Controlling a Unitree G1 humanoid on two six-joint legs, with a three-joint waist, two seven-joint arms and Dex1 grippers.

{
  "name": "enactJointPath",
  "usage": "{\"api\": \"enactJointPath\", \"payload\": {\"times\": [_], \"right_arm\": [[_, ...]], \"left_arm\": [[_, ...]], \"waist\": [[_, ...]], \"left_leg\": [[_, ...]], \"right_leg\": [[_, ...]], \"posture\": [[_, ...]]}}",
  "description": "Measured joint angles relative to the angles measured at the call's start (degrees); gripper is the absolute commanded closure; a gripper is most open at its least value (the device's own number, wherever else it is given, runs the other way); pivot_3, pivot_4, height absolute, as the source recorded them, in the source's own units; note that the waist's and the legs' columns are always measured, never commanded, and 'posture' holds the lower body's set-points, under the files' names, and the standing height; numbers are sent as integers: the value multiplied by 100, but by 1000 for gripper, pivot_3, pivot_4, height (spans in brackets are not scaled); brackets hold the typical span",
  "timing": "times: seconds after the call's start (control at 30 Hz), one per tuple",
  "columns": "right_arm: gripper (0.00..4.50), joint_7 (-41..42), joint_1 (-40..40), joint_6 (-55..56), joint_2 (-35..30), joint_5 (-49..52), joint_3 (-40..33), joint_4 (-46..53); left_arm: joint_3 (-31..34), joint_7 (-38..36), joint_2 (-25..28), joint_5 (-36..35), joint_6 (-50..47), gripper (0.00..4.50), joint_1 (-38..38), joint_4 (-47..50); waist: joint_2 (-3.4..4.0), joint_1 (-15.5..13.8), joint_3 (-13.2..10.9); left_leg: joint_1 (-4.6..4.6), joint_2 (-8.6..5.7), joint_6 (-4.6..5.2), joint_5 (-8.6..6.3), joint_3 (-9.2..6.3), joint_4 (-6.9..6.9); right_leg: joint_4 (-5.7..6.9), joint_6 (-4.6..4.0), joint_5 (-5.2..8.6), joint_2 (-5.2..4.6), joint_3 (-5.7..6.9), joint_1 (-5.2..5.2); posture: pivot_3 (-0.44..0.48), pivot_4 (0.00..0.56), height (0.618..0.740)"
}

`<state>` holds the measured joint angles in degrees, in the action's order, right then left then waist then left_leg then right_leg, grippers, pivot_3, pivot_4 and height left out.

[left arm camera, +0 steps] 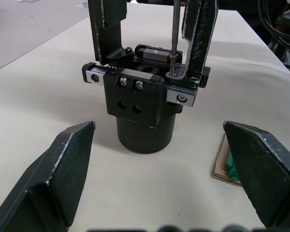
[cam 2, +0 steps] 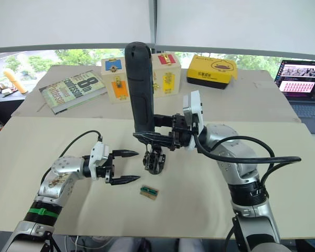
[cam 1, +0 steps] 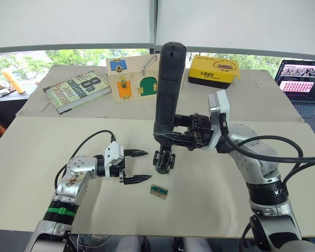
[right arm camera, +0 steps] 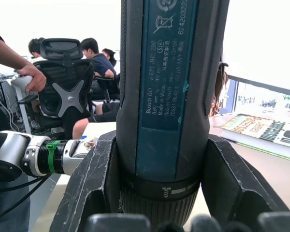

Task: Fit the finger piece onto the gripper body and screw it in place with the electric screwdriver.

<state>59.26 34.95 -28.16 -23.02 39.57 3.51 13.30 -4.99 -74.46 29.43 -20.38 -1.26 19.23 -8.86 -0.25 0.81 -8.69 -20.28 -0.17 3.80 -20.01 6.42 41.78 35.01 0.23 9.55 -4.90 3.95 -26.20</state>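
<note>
Mid-frame, the right tool [cam 1: 174,137] clamps the upright screwdriver [cam 1: 168,89], its bit down on a screw atop the gripper body [cam 1: 164,160] on the counter [cam 1: 210,194]. The left tool [cam 1: 139,166], lower left, gapes wide and empty beside the body.

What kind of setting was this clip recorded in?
Probably an office or lab work area: people sit in black mesh office chairs, an open laptop rests on the beige table, and a window runs behind it.
</note>
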Motion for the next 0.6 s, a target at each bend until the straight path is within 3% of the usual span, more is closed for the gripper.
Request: {"api": "enactJointPath", "payload": {"times": [0.6], "right_arm": [[2587,35,-46,51,-2,-58,-14,0]], "left_arm": [[-12,80,0,0,-39,0,-72,86]], "waist": [[0,-1,0]], "left_leg": [[0,0,0,0,0,0]], "right_leg": [[0,0,0,0,0,0]], "posture": [[0,150,740]]}}
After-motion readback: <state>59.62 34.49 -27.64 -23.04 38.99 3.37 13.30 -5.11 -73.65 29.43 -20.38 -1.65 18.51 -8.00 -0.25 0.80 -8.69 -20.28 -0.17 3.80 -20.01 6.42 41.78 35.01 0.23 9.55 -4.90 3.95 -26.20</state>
